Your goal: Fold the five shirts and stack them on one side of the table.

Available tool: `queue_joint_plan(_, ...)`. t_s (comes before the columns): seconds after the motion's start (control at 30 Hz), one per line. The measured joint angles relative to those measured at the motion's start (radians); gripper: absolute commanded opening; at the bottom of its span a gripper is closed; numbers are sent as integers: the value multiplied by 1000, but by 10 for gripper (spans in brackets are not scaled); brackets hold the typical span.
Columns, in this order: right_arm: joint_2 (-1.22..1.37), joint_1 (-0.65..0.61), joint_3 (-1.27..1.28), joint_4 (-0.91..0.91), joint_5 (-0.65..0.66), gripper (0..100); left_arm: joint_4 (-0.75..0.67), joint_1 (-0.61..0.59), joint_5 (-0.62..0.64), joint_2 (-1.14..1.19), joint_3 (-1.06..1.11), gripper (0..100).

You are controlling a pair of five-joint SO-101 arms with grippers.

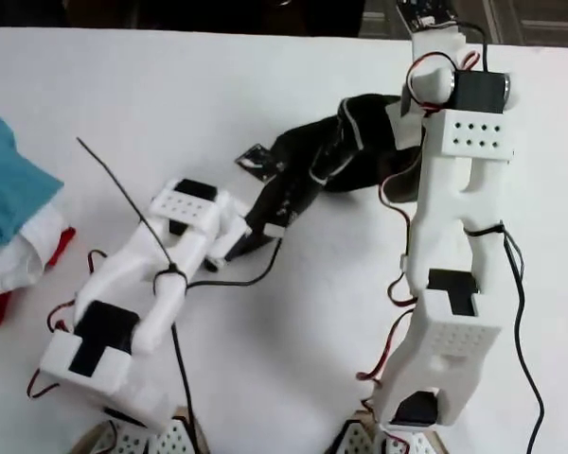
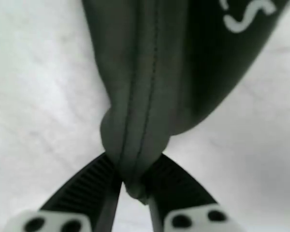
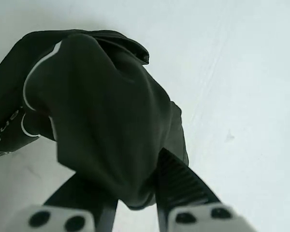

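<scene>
Well, my bench point(image 1: 265, 76) is broad and white, and the biggest thing on it is the black shirt point(image 1: 312, 161). It is not spread flat but drawn into a twisted, rope-like band between my two arms. Its long axis runs on a slant, from near the middle of the bench, where my left arm ends, to the far right, where my right arm reaches out almost straight. At the left edge, well apart from all this, lies a heap of other shirts point(image 1: 14, 218), teal on top with white and red beneath; I cannot tell whether they are folded. My left claw point(image 2: 134, 186) is clamped on one gathered end of the black shirt, a thick seamed fold pinched tight. My right claw point(image 3: 135, 193) is clamped on the other end, where a lump of bunched cloth swells out beyond it. So the shirt lies straight ahead of my left claw, but off to the left of my right claw. The coming move, I judge, turns on that axis: the ends must be drawn apart along it and the cloth laid flat before any fold. My left arm is the nearer to the heap.
</scene>
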Motion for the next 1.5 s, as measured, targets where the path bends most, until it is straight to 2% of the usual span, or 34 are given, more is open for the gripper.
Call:
queue_joint_plan(0.13,-44,-11,2,20,0,19,58,-31,-3,-58,-32,24)
queue_joint_plan(0.43,-330,-58,0,20,0,19,302,-201,-58,-339,-313,24)
queue_joint_plan(0.7,-454,-61,0,20,0,19,371,-347,-68,-618,-367,24)
queue_joint_plan(0.87,-434,-120,91,20,0,19,442,-350,-68,-721,-367,24)
queue_joint_plan(0.97,-358,-146,204,-38,0,19,442,-358,-68,-723,-339,24)
queue_joint_plan(1.07,-293,-143,285,-124,0,19,408,-367,-68,-723,-261,24)
queue_joint_plan(1.23,-299,-146,292,-135,0,19,365,-382,-68,-721,-226,24)
queue_joint_plan(1.37,-399,-143,292,-100,0,19,374,-379,-68,-721,-242,24)
queue_joint_plan(1.5,-566,-146,292,-21,0,19,442,-379,-68,-740,-339,24)
